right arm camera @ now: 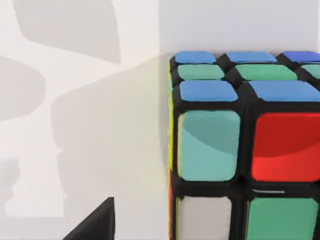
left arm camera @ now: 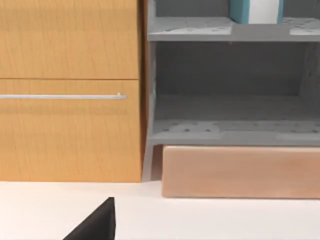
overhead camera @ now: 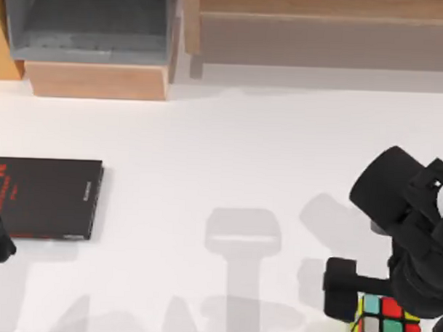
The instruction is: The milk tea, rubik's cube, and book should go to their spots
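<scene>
A: Nearest first?
B: Rubik's cube sits on the surface's near right edge, under the right gripper; jaws' state, cannot tell.
A: Farther?
B: Black book lies left; milk tea appears shelved. Cube judged outstanding.

Top view straight down over the white surface, left wrist view level and near, facing the shelf unit, right wrist view close against the rubik's cube, also at the top view's lower right.
</scene>
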`<state>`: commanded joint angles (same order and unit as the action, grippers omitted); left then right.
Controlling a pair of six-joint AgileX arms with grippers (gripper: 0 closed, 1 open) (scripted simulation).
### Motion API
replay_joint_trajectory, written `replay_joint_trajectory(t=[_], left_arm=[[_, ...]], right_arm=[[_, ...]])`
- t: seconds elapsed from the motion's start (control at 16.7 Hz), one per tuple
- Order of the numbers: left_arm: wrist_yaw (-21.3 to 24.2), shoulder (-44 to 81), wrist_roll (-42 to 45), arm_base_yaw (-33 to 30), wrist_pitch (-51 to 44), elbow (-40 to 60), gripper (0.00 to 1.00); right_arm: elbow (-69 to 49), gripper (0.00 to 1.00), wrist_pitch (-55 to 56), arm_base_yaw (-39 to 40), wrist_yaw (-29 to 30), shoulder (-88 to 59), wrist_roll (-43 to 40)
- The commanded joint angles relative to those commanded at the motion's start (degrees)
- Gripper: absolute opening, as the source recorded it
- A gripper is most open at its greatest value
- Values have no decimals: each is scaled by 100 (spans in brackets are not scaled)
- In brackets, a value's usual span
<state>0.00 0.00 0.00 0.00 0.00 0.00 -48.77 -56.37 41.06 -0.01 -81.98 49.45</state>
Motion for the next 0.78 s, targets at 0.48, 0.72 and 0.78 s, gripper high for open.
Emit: replay_joint_trajectory(t=[0.48, 0.72, 0.78], left_arm=[[0, 0, 0, 0, 0, 0, 100], [0, 0, 0, 0, 0, 0, 100], [0, 0, 0, 0, 0, 0, 100]], right_arm=[[425, 92, 585, 16, 0, -201, 19], [425, 62, 585, 16, 0, -201, 19], [425, 55, 585, 16, 0, -201, 19]])
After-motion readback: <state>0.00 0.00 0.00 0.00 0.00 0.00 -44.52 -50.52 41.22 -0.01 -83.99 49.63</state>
